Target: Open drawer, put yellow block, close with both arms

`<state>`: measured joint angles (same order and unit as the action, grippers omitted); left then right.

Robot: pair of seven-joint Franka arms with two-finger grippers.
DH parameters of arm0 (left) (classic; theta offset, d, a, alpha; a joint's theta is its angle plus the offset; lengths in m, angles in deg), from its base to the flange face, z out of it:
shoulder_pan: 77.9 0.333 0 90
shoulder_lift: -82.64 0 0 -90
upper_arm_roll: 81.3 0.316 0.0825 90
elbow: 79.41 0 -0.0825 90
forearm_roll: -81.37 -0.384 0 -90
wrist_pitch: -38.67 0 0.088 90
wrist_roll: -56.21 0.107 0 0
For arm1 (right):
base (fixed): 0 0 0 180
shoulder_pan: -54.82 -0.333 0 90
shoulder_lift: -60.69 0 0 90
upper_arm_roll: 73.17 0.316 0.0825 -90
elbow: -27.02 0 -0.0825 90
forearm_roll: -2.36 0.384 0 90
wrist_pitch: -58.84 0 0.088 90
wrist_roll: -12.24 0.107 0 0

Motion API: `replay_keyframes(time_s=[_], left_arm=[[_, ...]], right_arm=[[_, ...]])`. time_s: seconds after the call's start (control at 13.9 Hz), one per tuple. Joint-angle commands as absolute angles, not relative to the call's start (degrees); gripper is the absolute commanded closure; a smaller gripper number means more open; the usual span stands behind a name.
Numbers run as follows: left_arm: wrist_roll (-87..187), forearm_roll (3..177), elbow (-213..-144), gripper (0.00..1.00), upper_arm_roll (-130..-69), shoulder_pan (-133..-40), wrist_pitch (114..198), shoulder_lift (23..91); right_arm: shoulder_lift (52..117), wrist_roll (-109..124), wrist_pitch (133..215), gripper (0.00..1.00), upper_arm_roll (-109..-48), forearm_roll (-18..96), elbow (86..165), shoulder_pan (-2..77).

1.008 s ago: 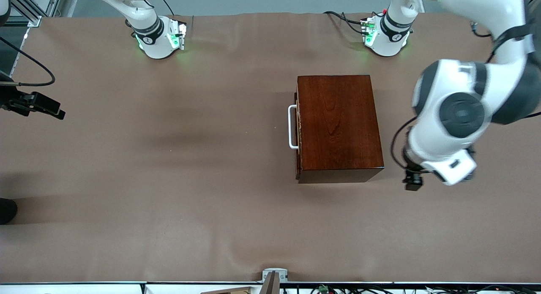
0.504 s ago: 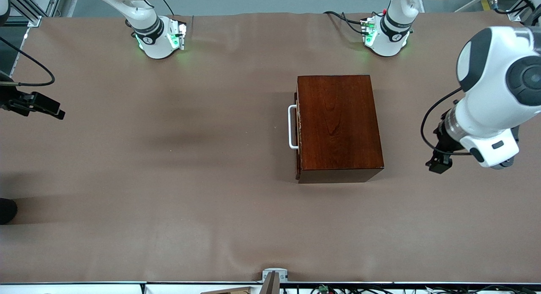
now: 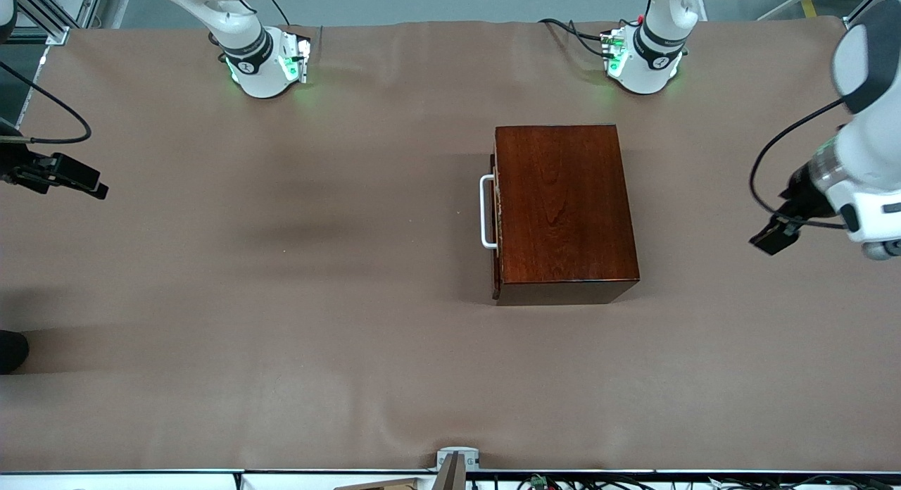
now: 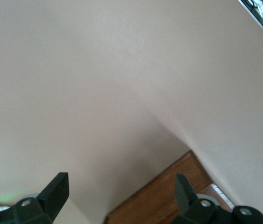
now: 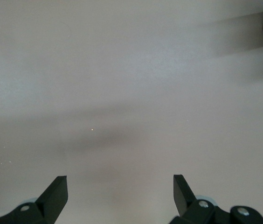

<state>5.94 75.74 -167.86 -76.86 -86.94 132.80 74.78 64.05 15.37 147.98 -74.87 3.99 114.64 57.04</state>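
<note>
The mahogany box [image 3: 565, 212] stands on the table with the drawer pushed in. Its dark front and white bar handle [image 3: 486, 212] face the right arm's end. The yellow block is out of view. My left gripper [image 3: 773, 238] hangs open over bare table at the left arm's end, well apart from the box. In the left wrist view its fingers [image 4: 57, 186] stand wide with nothing between them, and a corner of the box [image 4: 164, 198] shows under them. My right gripper [image 3: 88, 182] waits open over the table's edge at the right arm's end, empty [image 5: 121, 186].
The brown table cover [image 3: 317, 300] spreads around the box. Both green-lit bases [image 3: 271, 64] [image 3: 640, 60] stand along the table's edge farthest from the front camera. A dark rounded object [image 3: 10, 349] sits at the table's edge at the right arm's end.
The left arm has swung away from the box toward its own end of the table, carrying its gripper with it. The right arm and the box have not moved.
</note>
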Motion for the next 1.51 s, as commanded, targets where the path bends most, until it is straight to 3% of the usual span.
replay_keyframes(time_s=[0.0,0.5,0.94,1.15,1.44], left_arm=[[15.7,77.0,-172.8,0.00,-77.2,-86.3,132.7,79.6],[34.4,78.4,-173.5,0.00,-77.4,-86.9,125.0,84.5],[45.2,80.8,-172.8,0.00,-77.8,-86.1,124.1,86.1],[50.1,81.2,-172.0,0.00,-86.7,-78.4,124.1,86.3],[59.4,80.6,-171.9,0.00,-86.6,-78.3,122.1,86.4]], right_arm=[[63.4,15.0,147.6,0.00,-74.6,5.0,114.6,57.7],[63.4,15.0,147.5,0.00,-74.6,5.0,114.6,57.7],[63.4,15.0,147.5,0.00,-74.5,5.0,114.6,57.7],[63.4,15.0,147.5,0.00,-74.5,5.0,114.6,57.6],[63.4,15.0,147.5,0.00,-74.5,5.0,114.6,57.6]])
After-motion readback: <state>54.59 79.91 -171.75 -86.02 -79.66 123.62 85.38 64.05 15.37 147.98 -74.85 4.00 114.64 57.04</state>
